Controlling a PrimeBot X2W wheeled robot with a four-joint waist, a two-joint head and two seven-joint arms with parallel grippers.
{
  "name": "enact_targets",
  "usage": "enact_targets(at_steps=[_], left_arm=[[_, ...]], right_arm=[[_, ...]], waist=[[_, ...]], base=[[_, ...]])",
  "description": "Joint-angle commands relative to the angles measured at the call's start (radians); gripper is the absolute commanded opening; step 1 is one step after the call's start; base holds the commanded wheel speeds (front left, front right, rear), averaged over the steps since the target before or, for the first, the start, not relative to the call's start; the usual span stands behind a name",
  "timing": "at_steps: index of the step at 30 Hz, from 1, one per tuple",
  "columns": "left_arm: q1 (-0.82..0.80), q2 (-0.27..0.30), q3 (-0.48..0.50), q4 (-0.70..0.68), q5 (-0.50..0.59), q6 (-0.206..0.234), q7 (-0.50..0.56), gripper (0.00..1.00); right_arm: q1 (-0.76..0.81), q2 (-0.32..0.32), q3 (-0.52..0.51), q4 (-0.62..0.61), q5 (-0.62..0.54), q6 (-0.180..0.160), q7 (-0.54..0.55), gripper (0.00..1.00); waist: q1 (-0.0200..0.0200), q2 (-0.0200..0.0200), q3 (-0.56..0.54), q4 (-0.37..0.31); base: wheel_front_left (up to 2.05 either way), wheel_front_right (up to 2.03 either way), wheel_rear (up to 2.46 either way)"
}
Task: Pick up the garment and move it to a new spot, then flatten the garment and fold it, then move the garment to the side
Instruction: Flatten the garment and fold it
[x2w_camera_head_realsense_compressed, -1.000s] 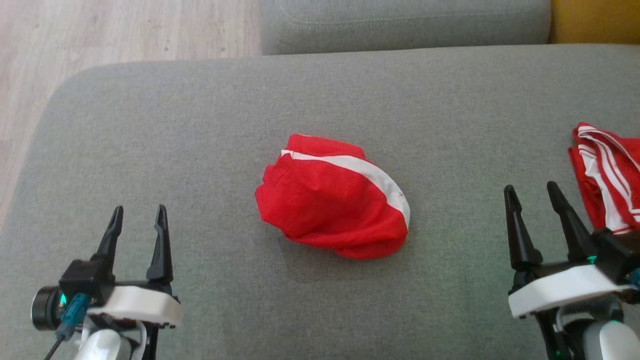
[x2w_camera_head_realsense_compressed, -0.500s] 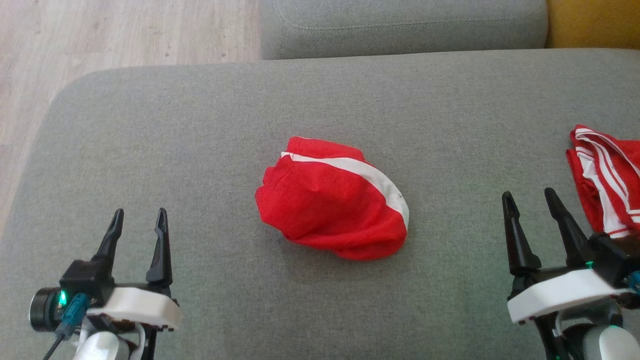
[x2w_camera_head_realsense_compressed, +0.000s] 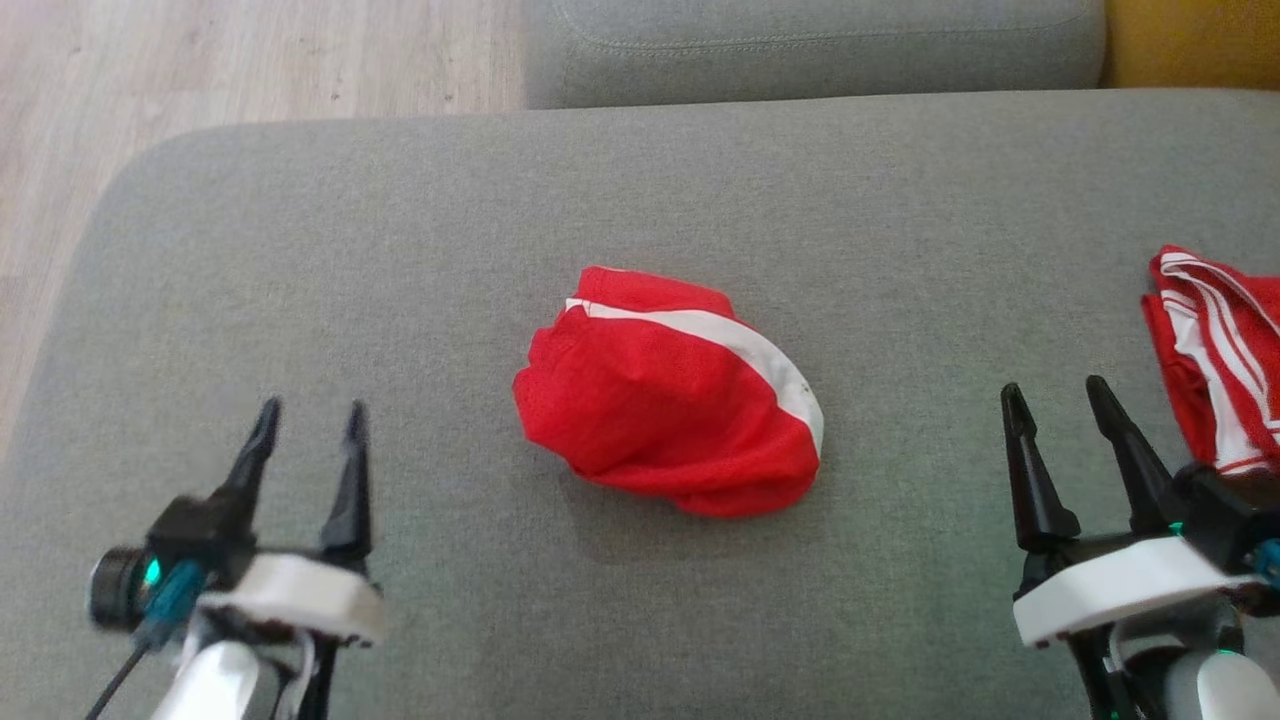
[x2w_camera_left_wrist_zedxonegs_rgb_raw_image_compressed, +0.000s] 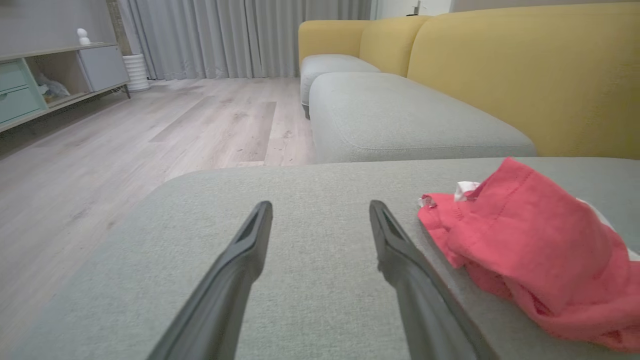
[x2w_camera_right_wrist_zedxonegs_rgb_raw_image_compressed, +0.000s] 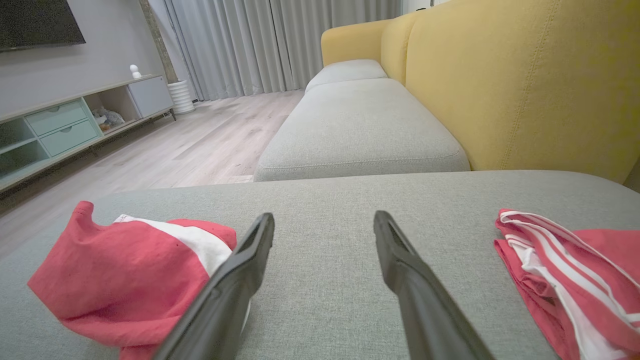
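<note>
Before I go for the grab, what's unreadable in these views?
Red garment: bunched up, so its hems and type are hidden, head view.
Striped garment: cut off by the right edge, head view; right end effector covers its lower corner.
Left end effector: motion-blurred, head view.

The garment (x2w_camera_head_realsense_compressed: 660, 400) is red with one white band. The second garment (x2w_camera_head_realsense_compressed: 1215, 360) is red with thin white stripes. The seat cushion (x2w_camera_head_realsense_compressed: 400, 250) is grey, the sofa back (x2w_camera_right_wrist_zedxonegs_rgb_raw_image_compressed: 525, 90) mustard yellow, the floor (x2w_camera_head_realsense_compressed: 200, 60) pale wood-grain.
</note>
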Motion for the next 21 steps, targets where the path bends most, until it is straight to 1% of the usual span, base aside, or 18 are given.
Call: enact_targets(at_steps=[1,3,5,6,9,10,14,17,21], left_arm=[[-0.099,0.021,0.012,-0.046,0.007,-0.017,0.023,1.0],[-0.151,0.005,-0.014,-0.051,0.007,-0.033,0.058,1.0],[-0.209,-0.027,-0.04,-0.047,-0.017,-0.051,0.119,1.0],[-0.209,-0.027,-0.04,-0.047,-0.017,-0.051,0.119,1.0],[-0.313,-0.069,-0.085,-0.033,-0.029,-0.068,0.216,1.0],[-0.373,-0.099,-0.115,-0.015,-0.036,-0.077,0.277,1.0],[-0.438,-0.145,-0.162,0.051,-0.05,-0.07,0.402,1.0],[-0.452,-0.165,-0.18,0.092,-0.063,-0.068,0.452,1.0],[-0.445,-0.17,-0.194,0.129,-0.075,-0.062,0.496,1.0]], right_arm=[[-0.036,-0.005,0.019,-0.041,-0.002,-0.001,-0.005,1.0],[-0.041,-0.005,0.019,-0.043,-0.003,-0.001,-0.004,1.0],[-0.049,-0.005,0.024,-0.046,-0.007,-0.001,-0.002,1.0],[-0.049,-0.005,0.024,-0.046,-0.007,-0.001,-0.002,1.0],[-0.061,-0.005,0.032,-0.051,-0.015,-0.001,0.0,1.0],[-0.066,-0.005,0.036,-0.049,-0.019,-0.001,0.003,1.0],[-0.075,-0.005,0.036,-0.041,-0.011,-0.001,-0.003,1.0],[-0.076,-0.005,0.035,-0.034,-0.005,-0.001,-0.008,1.0],[-0.078,-0.005,0.032,-0.027,-0.002,-0.001,-0.01,1.0]], waist=[[0.0,0.0,0.01,0.005],[0.0,0.0,0.02,0.009],[0.0,0.0,0.035,0.01],[0.0,0.0,0.035,0.01],[0.0,0.0,0.064,0.009],[0.0,0.0,0.082,0.003],[0.0,0.0,0.106,-0.012],[0.0,0.0,0.118,-0.02],[0.0,0.0,0.124,-0.021]], base=[[0.0,0.0,0.0],[0.0,0.0,0.0],[0.0,0.0,0.0],[0.0,0.0,0.0],[0.0,0.0,0.0],[0.0,0.0,0.0],[0.0,0.0,0.0],[0.0,0.0,0.0],[0.0,0.0,0.0]])
